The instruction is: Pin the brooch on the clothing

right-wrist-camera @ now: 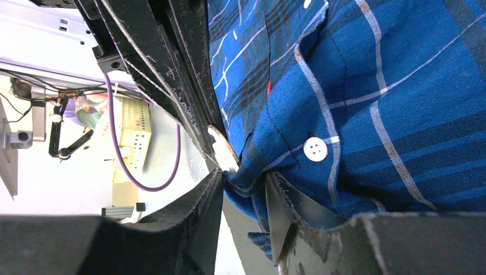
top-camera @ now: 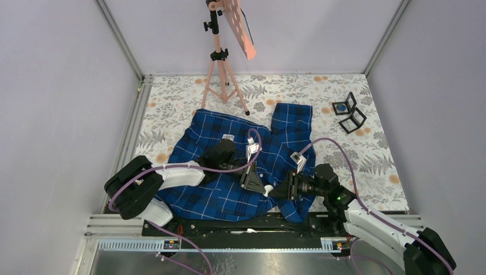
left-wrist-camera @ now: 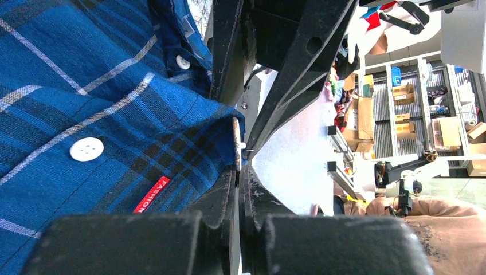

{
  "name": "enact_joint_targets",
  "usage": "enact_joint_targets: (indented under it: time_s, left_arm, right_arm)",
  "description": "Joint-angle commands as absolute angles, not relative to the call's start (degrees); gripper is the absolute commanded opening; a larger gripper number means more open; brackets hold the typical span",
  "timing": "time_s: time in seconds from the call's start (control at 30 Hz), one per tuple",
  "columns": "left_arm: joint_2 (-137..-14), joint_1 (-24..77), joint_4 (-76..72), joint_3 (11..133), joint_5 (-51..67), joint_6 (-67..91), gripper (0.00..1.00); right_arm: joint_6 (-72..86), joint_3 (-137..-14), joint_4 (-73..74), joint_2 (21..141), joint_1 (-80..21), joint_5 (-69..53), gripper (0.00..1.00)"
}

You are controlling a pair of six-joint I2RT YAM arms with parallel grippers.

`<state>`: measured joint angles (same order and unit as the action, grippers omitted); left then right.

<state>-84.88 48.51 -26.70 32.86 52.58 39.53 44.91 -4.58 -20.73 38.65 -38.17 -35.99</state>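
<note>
Two sets of fingers meet at one spot on the clothing (top-camera: 218, 197). It lies spread on the floral table cover (top-camera: 372, 166), left of centre and close to the arm bases.

On your left, the left gripper (left-wrist-camera: 238, 177) is clenched tight. Its tips hold the white brooch against the folded front edge of the shirt, not far from a white button (left-wrist-camera: 87, 149). A thin pale sliver (left-wrist-camera: 236, 143) stands right at those tips: the brooch, seen edge-on. Below the button, a small red tag (left-wrist-camera: 152, 195) sewn into the seam reads "FASHION" in white letters. Up by the collar, the white neck label (top-camera: 228, 137) shows, its print too small to read.

To the right, the right gripper (right-wrist-camera: 243, 186) faces the left one from the opposite side, almost tip to tip. Its jaws stand part-way apart. A bunched fold of the same blue edge fills the gap and touches both fingers (right-wrist-camera: 286, 217), so it is grasping the cloth. In that wrist view the red tag is only a speck, with no lettering you can make out.
</note>
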Motion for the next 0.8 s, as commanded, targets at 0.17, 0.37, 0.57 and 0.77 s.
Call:
enact_joint_targets:
  time_s: [0.17, 0.37, 0.57, 0.77]
  left_arm:
    - [-84.68, 48.9, -33.86, 33.02, 57.28, 39.9, 0.0]
    - [-84.68, 49.44, -34.19, 32.97, 57.64, 39.99, 0.0]
    - [-84.64, 49.9, -34.36, 33.16, 57.91, 39.99, 0.0]
    - [-84.98, 50.23, -34.51, 33.35, 58.22, 39.99, 0.0]
  right_arm:
    - [45.9, -4.48, -23.84, 39.65, -38.05, -33.88, 0.37]
    - [46.16, -5.03, -23.2, 42.11, -38.05, -32.29, 0.34]
    - [46.08, -6.07, -21.99, 44.12, -38.0, -30.39, 0.33]
    - [45.35, -7.59, -19.31, 46.59, -38.03, -28.99, 0.31]
